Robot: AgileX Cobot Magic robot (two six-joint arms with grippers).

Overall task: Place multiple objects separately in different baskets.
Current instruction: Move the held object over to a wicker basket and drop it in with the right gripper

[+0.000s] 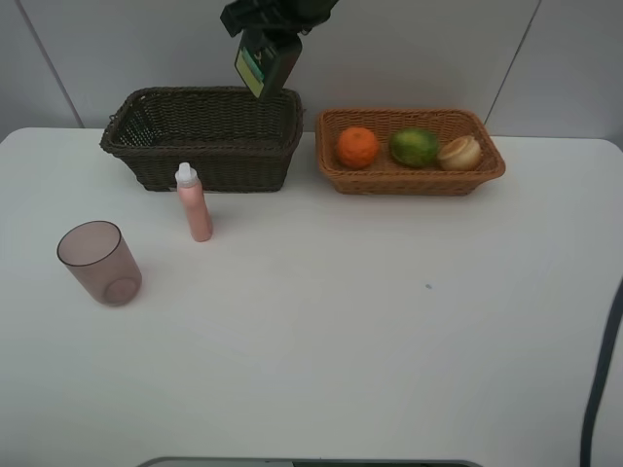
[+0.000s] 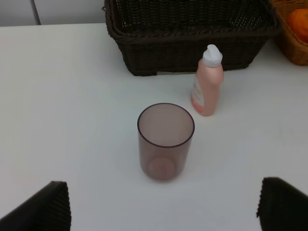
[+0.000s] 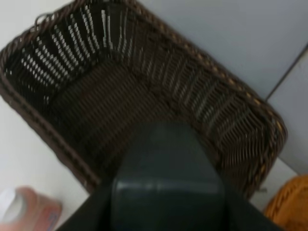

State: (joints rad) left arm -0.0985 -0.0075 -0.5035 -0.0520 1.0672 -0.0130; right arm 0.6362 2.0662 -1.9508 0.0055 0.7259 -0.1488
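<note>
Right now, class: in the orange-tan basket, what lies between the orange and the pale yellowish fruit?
The green fruit lies between the orange and the yellowish fruit, all three in a row inside the orange-tan basket. The exterior high view shows it.

The dark brown basket (image 1: 224,161) and orange-tan basket (image 1: 409,182) are rough woven wicker. The cup (image 1: 98,265) is smooth, translucent pink plastic. The slim pink bottle (image 1: 198,214) and dark green pump bottle (image 1: 265,60) look like smooth plastic. The desk (image 1: 341,321) is smooth, matt white.
</note>
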